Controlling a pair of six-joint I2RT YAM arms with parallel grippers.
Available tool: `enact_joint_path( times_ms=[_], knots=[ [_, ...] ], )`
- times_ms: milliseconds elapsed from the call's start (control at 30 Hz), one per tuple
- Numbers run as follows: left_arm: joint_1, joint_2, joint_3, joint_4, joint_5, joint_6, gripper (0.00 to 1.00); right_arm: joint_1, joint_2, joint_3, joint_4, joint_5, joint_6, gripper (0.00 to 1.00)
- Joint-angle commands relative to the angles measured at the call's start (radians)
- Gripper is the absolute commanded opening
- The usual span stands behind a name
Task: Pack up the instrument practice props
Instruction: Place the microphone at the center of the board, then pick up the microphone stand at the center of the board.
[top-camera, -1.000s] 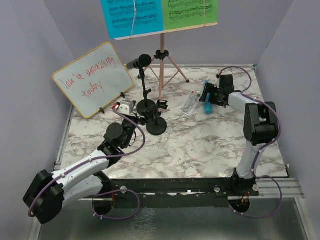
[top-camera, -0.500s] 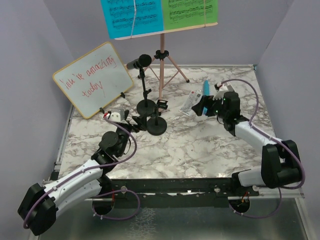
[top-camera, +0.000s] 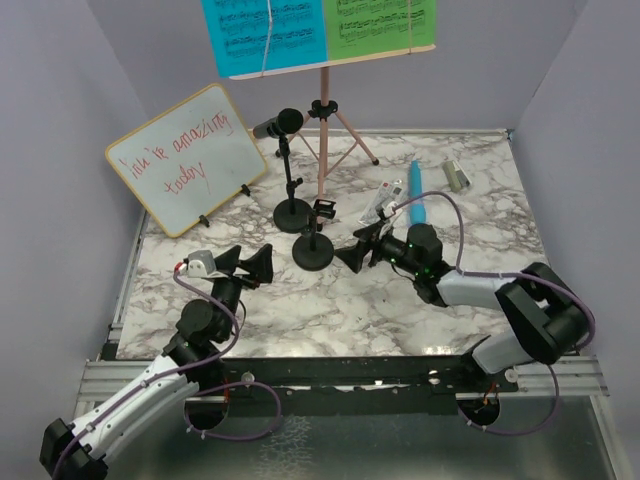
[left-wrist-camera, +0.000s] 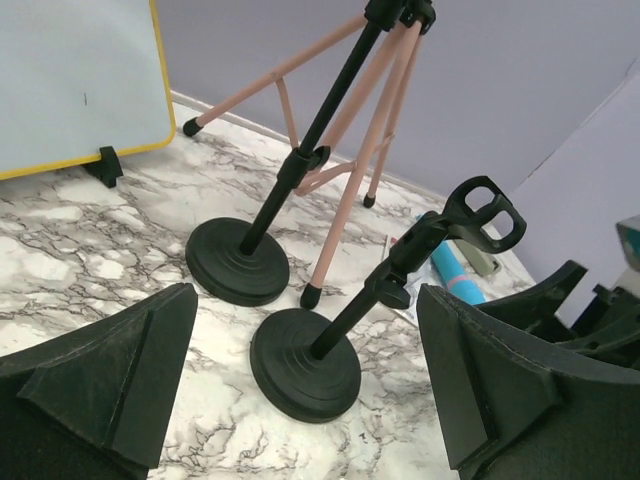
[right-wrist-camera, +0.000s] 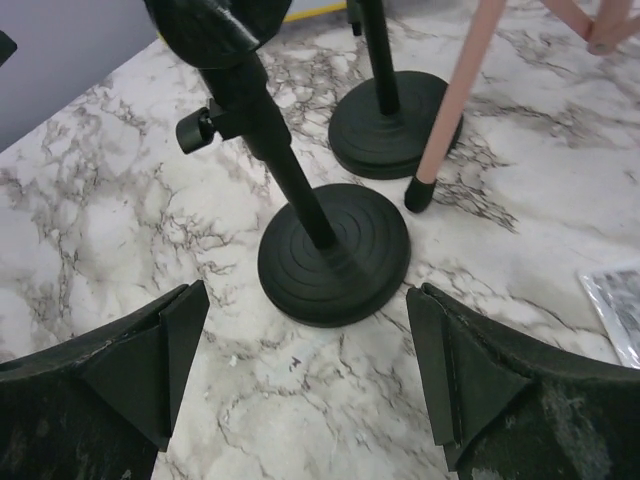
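A marble table (top-camera: 330, 315) stands between plain violet walls (top-camera: 560, 90). From above I count one pink tripod music holder (top-camera: 322, 150) near the far edge. It carries two music sheets side by side, one blue sheet (top-camera: 262, 35) and one green sheet (top-camera: 380, 22).

There are two black holders with round bases. The farther mic holder (top-camera: 293, 214) carries the black microphone (top-camera: 279, 124). The nearer mic holder (top-camera: 313, 254) has only an open clip (top-camera: 324, 209) on top. Their bases stand just beside each other.

The blue microphone (top-camera: 415, 190) lies flat on the right part of the table, beside one printed packet (top-camera: 383, 203). One silver cylinder (top-camera: 455, 174) lies further right, near the far edge. One whiteboard (top-camera: 185, 158) leans at the far left.

The left gripper (top-camera: 245, 263) is raised, to the left of the nearer mic holder, with its jaws spread wide and nothing in them. The right gripper (top-camera: 362, 247) is low on the other side of that base, also wide open and holding nothing. Bare marble runs from the two bases to the near edge.

In the left wrist view the two fingers (left-wrist-camera: 110, 385) stand far apart. Both round bases and the pink legs show ahead of them, untouched, and the blue microphone lies behind on the right.

In the right wrist view the fingers (right-wrist-camera: 480, 370) are equally wide apart. The base of the nearer mic holder sits in the gap ahead of them, apart from both. The farther base and one pink foot are just behind it, and a corner of the packet is at the right edge.
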Motion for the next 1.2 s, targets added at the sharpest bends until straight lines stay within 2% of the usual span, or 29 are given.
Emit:
enact_joint_path(
  times_ms=[0,167,367,500,667,967,1167],
  knots=[
    [-0.009,-0.095,-0.030,-0.102,-0.074,-0.020,0.99,0.057,0.145,0.034,0.299,0.037,-0.015,0.86],
    [-0.011,-0.120,-0.031,-0.120,-0.102,-0.008,0.99,0.117,0.316,0.103,0.451,0.079,-0.024,0.83],
    [-0.014,-0.083,-0.017,-0.120,-0.103,0.001,0.99,0.149,0.469,0.203,0.528,0.122,-0.012,0.80],
    [-0.017,-0.057,-0.009,-0.118,-0.101,0.007,0.99,0.156,0.540,0.264,0.540,0.139,-0.010,0.73],
    [-0.019,-0.051,-0.004,-0.118,-0.098,0.012,0.99,0.159,0.586,0.295,0.549,0.140,-0.011,0.53],
    [-0.025,-0.076,-0.010,-0.120,-0.104,0.022,0.99,0.160,0.506,0.184,0.544,0.105,-0.046,0.01],
    [-0.028,-0.077,-0.010,-0.120,-0.106,0.025,0.99,0.160,0.338,0.033,0.487,0.168,-0.078,0.00]
  ],
)
